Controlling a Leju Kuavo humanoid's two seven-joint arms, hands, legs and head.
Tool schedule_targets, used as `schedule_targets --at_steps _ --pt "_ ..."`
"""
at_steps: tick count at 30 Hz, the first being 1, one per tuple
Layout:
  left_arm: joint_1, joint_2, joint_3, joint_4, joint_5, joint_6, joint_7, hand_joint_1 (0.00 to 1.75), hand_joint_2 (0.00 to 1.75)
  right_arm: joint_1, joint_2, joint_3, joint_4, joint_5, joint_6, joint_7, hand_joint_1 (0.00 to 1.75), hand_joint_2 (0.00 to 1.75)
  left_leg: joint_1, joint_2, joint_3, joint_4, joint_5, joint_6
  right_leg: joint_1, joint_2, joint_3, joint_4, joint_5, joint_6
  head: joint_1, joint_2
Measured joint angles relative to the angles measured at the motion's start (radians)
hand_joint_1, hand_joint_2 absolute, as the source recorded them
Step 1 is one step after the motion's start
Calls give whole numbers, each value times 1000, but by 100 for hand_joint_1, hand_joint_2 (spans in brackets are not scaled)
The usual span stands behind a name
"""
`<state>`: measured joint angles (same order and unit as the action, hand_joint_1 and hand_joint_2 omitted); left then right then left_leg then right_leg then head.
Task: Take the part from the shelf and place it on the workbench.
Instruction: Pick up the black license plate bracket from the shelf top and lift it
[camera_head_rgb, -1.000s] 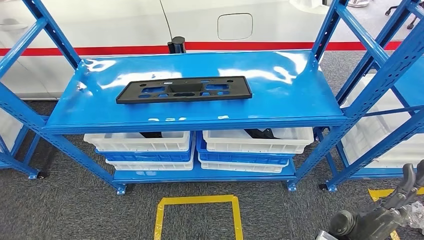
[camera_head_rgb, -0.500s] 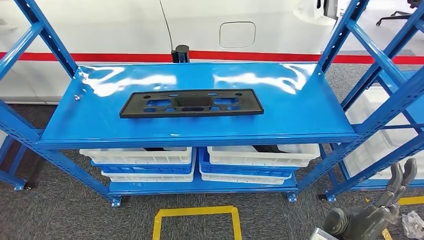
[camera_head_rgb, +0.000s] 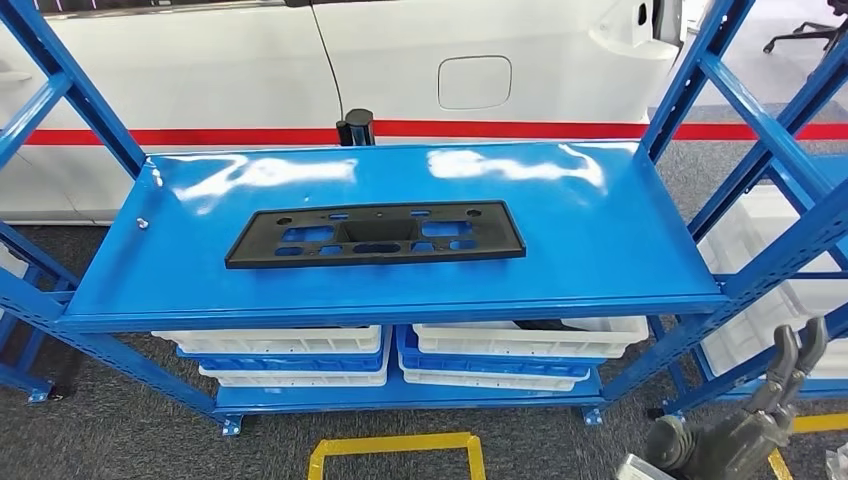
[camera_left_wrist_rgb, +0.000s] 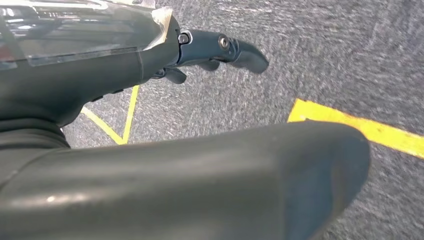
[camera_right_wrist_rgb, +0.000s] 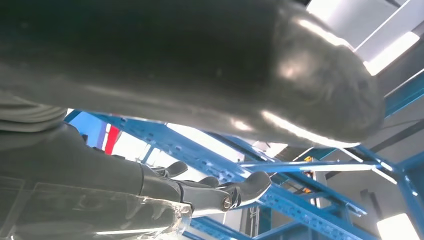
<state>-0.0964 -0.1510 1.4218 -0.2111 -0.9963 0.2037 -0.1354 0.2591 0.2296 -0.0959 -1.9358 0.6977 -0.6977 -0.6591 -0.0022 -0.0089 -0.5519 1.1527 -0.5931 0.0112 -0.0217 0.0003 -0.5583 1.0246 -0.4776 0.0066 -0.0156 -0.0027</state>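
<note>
Grey carpet with yellow tape (camera_head_rgb: 396, 447) runs under a blue shelf (camera_head_rgb: 600, 230) in the head view, a white vehicle (camera_head_rgb: 250, 70) behind. On the lower level sit white bins (camera_head_rgb: 270, 345) stacked with blue ones; dark items show in two, too hidden to name. The black part (camera_head_rgb: 375, 234) lies flat on the top board, well apart from the right hand (camera_head_rgb: 760, 425), low at the right, fingers up, empty. Left wrist view: the left hand (camera_left_wrist_rgb: 150, 65) hangs over carpet, fingers apart, holding nothing. Right wrist view: the right hand's fingers (camera_right_wrist_rgb: 240, 190) are spread before blue rails (camera_right_wrist_rgb: 320, 210).
</note>
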Motion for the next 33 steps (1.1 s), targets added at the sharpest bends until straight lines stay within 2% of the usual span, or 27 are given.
schedule_targets --at_steps 2,3,4,5,6,7,8,10,11,13,14,15,21,26,33 --pt "0 0 0 0 1 1 0 0 0 -6 -2 8 10 56 0 13 0 0 9 1 -76 109 -44 -9 -2 0 1 0 -4 -5 -1 0" --pt "1 0 0 0 1 1 1 0 0 -11 -6 16 19 100 0 29 0 0 14 1 -104 136 -48 -14 -4 1 2 0 -6 -5 -1 0" --pt "2 0 0 0 1 1 2 0 0 -19 -14 26 30 151 0 51 0 0 19 1 -117 131 -32 -19 -7 2 4 0 -9 -4 -2 0" --pt "2 0 0 0 0 1 3 0 0 -28 -23 37 42 196 0 76 0 44 24 2 -111 90 5 -25 -11 3 7 0 -12 0 -2 0" --pt "2 1 0 0 -1 1 3 0 0 -38 -35 50 56 235 0 103 0 87 29 4 -90 25 52 -33 -15 4 12 0 -16 7 -2 0" --pt "1 0 0 1 -3 1 3 0 0 -48 -46 62 69 266 0 127 0 131 33 4 -68 -37 81 -39 -17 5 19 1 -20 14 -3 0" --pt "1 -1 0 1 -5 0 3 0 0 -58 -58 76 81 291 0 147 0 175 34 7 -51 -81 91 -40 -16 5 22 1 -24 22 -4 0" --pt "1 -3 0 2 -7 0 3 0 0 -75 -85 105 102 336 0 183 0 175 31 7 -41 -109 91 -29 -10 4 22 1 -31 37 -6 0" --pt "1 -3 0 2 -7 0 4 0 0 -81 -99 120 112 359 0 198 0 175 30 8 -40 -110 96 -23 -7 4 21 0 -37 37 -6 0" --pt "1 -4 0 2 -7 4 4 0 0 -97 -126 147 135 413 0 225 0 175 29 6 -38 -113 117 -16 -5 2 25 -3 -41 24 -3 0" --pt "0 -5 0 2 -7 6 5 0 0 -110 -140 162 152 445 0 238 0 175 26 6 -37 -112 115 -14 -5 2 27 -7 -40 16 -1 0" --pt "-1 -6 0 2 -7 8 6 0 0 -125 -154 178 170 474 0 251 0 175 24 6 -37 -112 116 -10 -5 2 29 -11 -37 13 -1 0" --pt "-2 -10 0 3 -5 19 9 0 0 -230 -223 278 289 579 16 349 0 175 22 4 -37 -112 112 -1 -6 2 38 -28 -28 31 -1 0" --pt "-2 -10 0 3 -1 24 9 0 0 -319 -265 350 408 634 31 433 0 175 20 4 -37 -112 111 1 -8 1 39 -30 -28 57 -1 0" --pt "-2 -14 0 3 6 37 9 0 0 -423 -308 384 569 672 47 545 0 175 21 5 -33 -118 112 1 -6 1 45 -30 -27 59 -2 0"
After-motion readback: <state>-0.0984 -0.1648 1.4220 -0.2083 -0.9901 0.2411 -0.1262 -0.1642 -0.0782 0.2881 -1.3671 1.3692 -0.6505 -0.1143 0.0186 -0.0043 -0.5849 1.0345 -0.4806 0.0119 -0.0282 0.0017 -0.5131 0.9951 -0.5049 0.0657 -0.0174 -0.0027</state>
